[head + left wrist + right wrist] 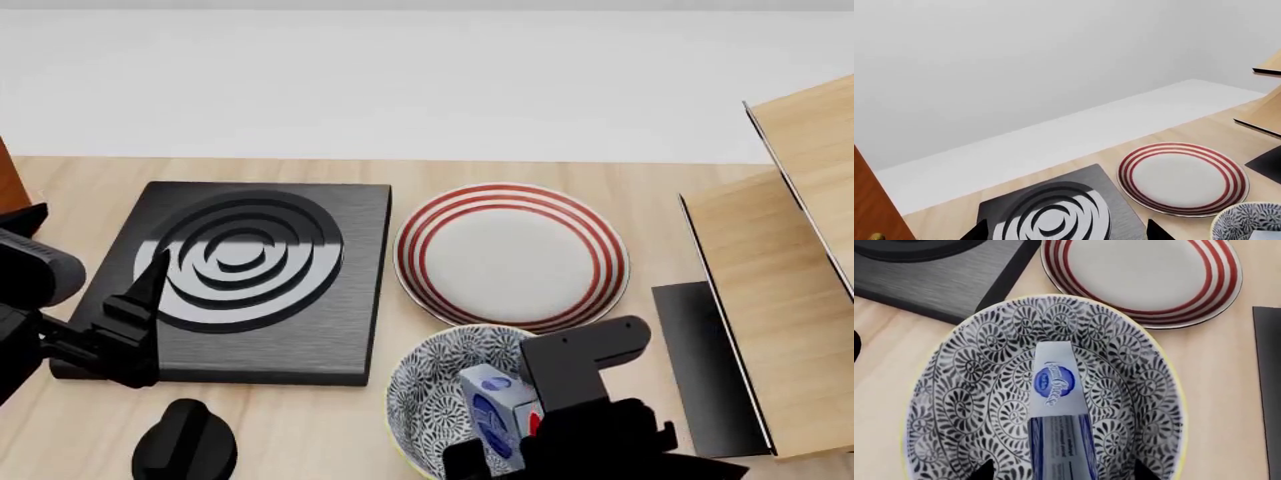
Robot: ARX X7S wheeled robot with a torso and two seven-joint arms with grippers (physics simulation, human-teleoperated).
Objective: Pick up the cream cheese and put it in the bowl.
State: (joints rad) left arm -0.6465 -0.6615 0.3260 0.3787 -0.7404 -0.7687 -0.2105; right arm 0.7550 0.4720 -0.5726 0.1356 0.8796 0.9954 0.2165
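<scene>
The cheese [1056, 405] is seen inside the bowl [974, 390], tilted, w/ its blue oval label facing up; in the head view the box [494, 415] stands steeply in the bowl [434, 385], a red patch showing at its lower side. The R gripper [534, 445] is held right over the bowl, its dark body covering the bowl's near-right part. Whether the fingers are clamped on the box or apart can't be told: in the R wrist view only two dark tips [984, 470] are seen at the frame edge, either side of the box, and contact isn't visible.

The bowl sits on the wood table [627, 200], just beside the red-ringed plate [511, 255], which lies behind it. The black stove slab [240, 280] w/ concentric rings is placed L of the plate, near it but apart. A black knob [187, 440] is seen on the table in front of the slab.

The L gripper [134, 330] is held high above the slab's front-L edge, well apart from the bowl. Its fingers appear as two dark tips [981, 231] set wide apart in the L wrist view, nothing between them but the slab [1054, 210]; the plate [1181, 177] and a bit of bowl rim [1247, 222] are also caught there.

A wood shelf unit [787, 280] stands at the table's R side.
</scene>
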